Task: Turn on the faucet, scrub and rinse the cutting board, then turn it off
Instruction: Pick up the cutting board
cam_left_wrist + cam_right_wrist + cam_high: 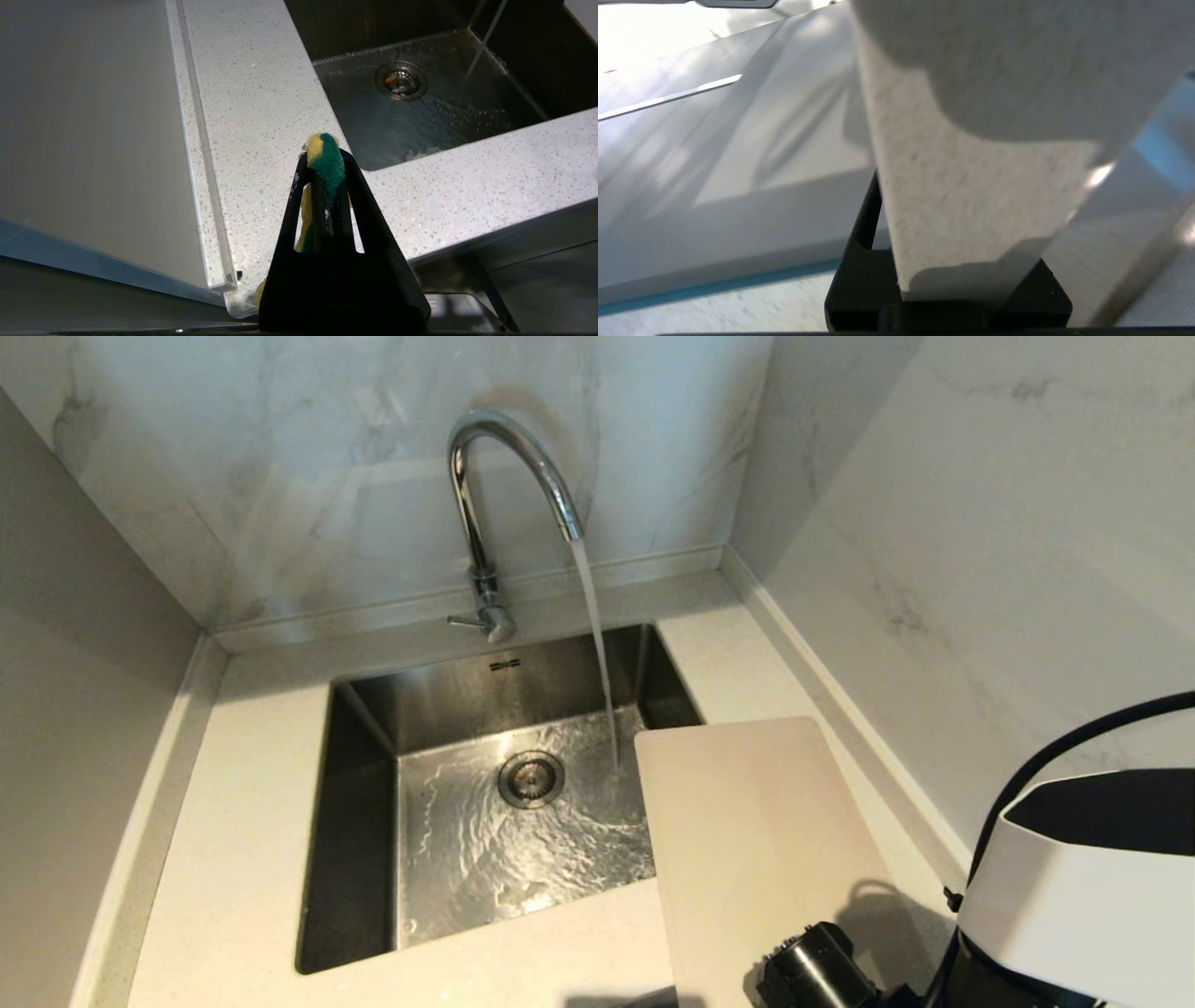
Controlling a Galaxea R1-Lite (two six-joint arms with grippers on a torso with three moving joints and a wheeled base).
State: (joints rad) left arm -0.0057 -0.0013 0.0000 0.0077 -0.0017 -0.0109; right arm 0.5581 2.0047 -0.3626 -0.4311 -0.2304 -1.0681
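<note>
Nearest us, our right gripper (952,280) is clamped on the cutting board (756,840), which sits on the counter (233,859) at the sink's (364,821) right edge. Left gripper (327,186) is pinching the sponge (327,158). Farther back, faucet (495,476) is already running; scrub, rinse & shutoff are left.

The robot's right arm wears a smooth white shell (1074,905) with a dark inset panel, a black cable (1046,756) arching over it, and a ribbed black cylindrical joint (812,971). Both wrist views show matte black, triangular open-frame gripper fingers (292,205).
</note>
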